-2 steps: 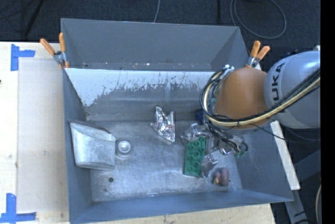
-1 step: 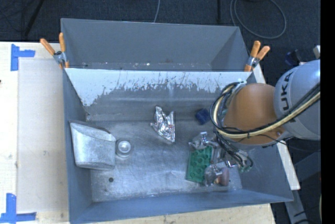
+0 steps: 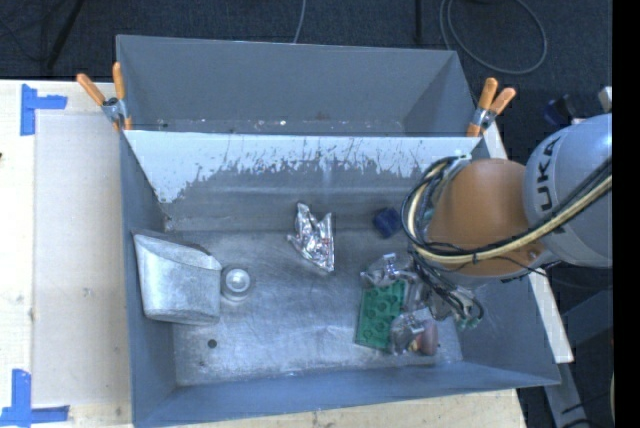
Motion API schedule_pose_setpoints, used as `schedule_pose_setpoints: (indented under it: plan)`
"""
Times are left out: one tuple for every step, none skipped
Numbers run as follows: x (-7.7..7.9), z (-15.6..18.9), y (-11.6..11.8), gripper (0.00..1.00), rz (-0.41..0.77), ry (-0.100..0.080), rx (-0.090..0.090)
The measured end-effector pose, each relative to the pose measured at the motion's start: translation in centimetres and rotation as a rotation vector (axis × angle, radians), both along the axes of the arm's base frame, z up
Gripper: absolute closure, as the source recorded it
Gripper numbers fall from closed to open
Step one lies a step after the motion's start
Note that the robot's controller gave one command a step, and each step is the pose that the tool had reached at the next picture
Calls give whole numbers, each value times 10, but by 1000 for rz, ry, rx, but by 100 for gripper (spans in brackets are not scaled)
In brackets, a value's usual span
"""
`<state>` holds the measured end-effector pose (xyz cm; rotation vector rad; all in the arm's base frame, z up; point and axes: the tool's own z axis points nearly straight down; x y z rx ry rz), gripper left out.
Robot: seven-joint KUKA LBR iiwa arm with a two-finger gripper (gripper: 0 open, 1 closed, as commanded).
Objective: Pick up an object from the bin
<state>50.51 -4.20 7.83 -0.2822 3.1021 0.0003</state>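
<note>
Several small things lie scattered in the grey bin (image 3: 300,116). The tool (image 3: 412,301) is down in the bin's lower right corner, right over a green studded plate (image 3: 376,318) lying flat there. I cannot tell whether the tool is wide or narrow. Crumpled foil (image 3: 314,238) sits mid-bin, a blue bit (image 3: 385,220) is near the arm, and a grey scoop (image 3: 172,276) with a round cap (image 3: 236,281) lies at the left.

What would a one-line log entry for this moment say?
gripper over green studded plate | place: right front of bin | nearby: crumpled foil
</note>
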Motion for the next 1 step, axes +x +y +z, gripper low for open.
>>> schedule_pose_setpoints:
  plan:
    - [-12,127,-27,100,157,20,-6]
